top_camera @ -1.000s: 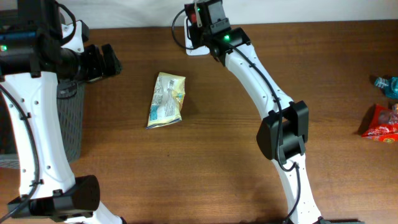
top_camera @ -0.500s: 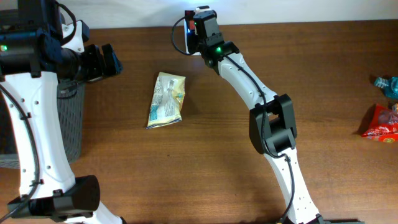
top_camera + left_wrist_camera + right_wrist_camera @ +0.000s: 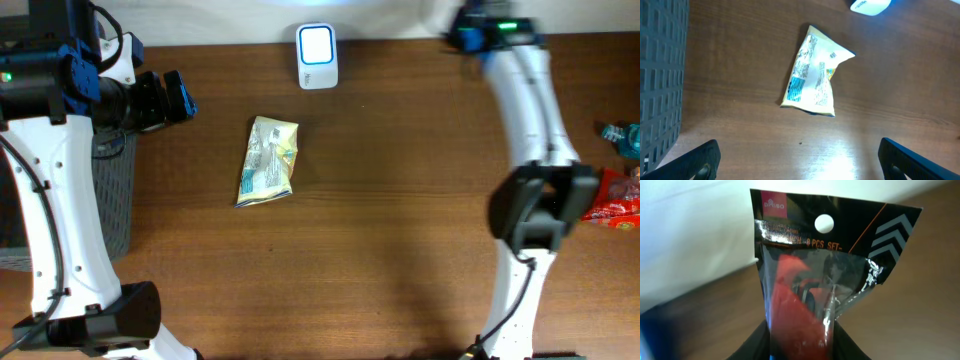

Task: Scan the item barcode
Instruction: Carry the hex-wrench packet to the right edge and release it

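overhead top-down, left wrist shares scanner [image 3: 317, 55], right wrist close

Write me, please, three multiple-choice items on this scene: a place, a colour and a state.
1. The left claw is: A. open, empty B. shut C. gripping something
2. The yellow packet lies: A. in a claw B. on the table, apart from the white scanner C. off the table
3. The header of the pack in the right claw is: A. white B. black C. green
A, its jaws stand wide apart; B, bare wood around it; B, the wrist view shows it.
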Robot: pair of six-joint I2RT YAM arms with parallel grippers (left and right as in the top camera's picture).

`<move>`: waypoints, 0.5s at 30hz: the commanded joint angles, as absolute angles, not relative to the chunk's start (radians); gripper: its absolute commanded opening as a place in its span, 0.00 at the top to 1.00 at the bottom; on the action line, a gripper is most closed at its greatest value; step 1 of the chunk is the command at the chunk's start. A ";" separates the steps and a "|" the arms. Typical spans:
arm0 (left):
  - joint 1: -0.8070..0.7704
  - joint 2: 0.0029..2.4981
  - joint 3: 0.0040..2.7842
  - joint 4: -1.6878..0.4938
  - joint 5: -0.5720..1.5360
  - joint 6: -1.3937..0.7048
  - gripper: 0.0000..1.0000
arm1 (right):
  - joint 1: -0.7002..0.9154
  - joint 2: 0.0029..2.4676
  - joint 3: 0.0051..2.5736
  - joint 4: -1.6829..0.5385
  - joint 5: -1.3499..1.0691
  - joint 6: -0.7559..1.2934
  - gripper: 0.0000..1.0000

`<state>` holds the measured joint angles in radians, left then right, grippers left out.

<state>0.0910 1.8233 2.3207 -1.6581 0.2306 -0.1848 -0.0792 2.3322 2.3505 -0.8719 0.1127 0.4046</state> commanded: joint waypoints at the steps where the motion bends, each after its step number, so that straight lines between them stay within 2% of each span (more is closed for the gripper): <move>1: 0.090 1.813 2.327 -1.659 0.230 -0.194 0.01 | -0.274 2.315 2.352 -1.041 0.141 0.462 0.73; 5: 0.090 1.813 2.327 -1.659 0.230 -0.194 0.01 | -0.516 2.339 2.348 -1.228 0.144 0.461 0.73; 8: 0.090 1.813 2.327 -1.660 0.231 -0.194 0.01 | -0.624 2.365 2.313 -1.284 0.143 0.461 0.72; 10: 0.090 1.813 2.327 -1.660 0.230 -0.194 0.01 | -0.673 2.365 2.255 -1.280 0.144 0.461 0.62; 11: 0.090 1.813 2.327 -1.659 0.230 -0.194 0.01 | -0.691 2.365 2.226 -1.272 0.144 0.460 0.56; 12: 0.090 1.813 2.327 -1.660 0.231 -0.194 0.01 | -0.695 2.365 2.216 -1.264 0.142 0.447 0.39; 13: 0.090 1.813 2.327 -1.660 0.230 -0.194 0.01 | -0.695 2.365 2.213 -1.256 0.141 0.422 0.17; 14: 0.090 1.813 2.327 -1.660 0.230 -0.194 0.01 | -0.693 2.365 2.213 -1.249 0.139 0.387 0.01; 15: 0.090 1.813 2.327 -1.660 0.230 -0.194 0.01 | -0.692 2.363 2.218 -1.258 0.133 0.353 0.01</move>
